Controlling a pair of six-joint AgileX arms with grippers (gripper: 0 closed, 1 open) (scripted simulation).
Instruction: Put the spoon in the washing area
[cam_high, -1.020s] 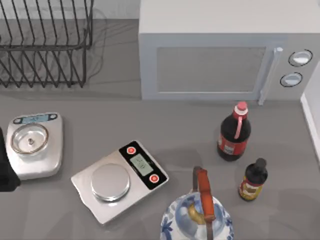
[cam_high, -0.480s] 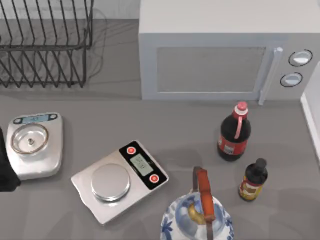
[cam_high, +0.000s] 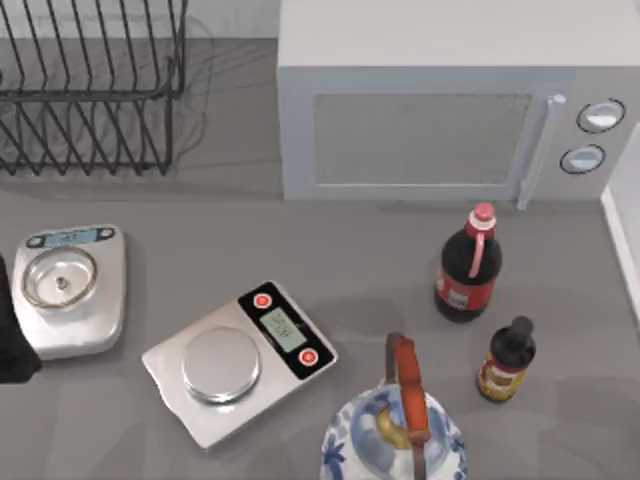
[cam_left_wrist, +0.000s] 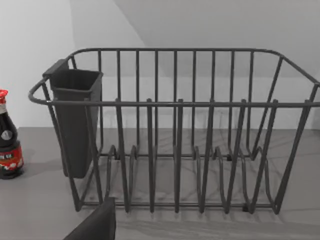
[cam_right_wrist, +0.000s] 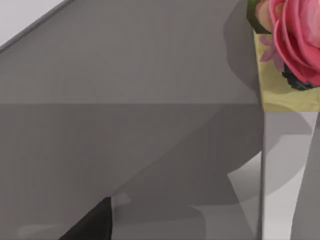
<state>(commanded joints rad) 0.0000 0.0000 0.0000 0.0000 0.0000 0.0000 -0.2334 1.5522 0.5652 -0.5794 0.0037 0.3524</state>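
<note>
- Spoon: cannot be picked out for certain. The best candidate is a reddish-brown strip (cam_high: 408, 390) lying across a blue-and-white pot (cam_high: 350, 450) at the near edge of the bench (cam_high: 380, 260). It could equally be the pot's own handle.
- Washing area: taken to be the wire rack (cam_high: 90, 100) at the far left of the bench. A dark cup (cam_left_wrist: 75, 120) hangs on one end of it, a likely slot for cutlery.
- Left tool (cam_left_wrist: 95, 226): low in front of the rack and facing it. It has hold of nothing visible, and how far open it is cannot be told.
- Right tool (cam_right_wrist: 90, 225): over bare grey surface with nothing seen in its hold. Its opening cannot be told.
- Handling, judged: a spoon would be light and stiff, with a thin, probably smooth handle that can twist or slide in a pinch.
- Hold, judged: take it across the handle near mid-length, narrow side between the pads. The bowl end is curved and likely to slip.
- Risk, judged: if it rests in the pot, a lift could snag the rim or tip the pot. Two bottles (cam_high: 468, 265) stand just beside it, on the right.
</note>
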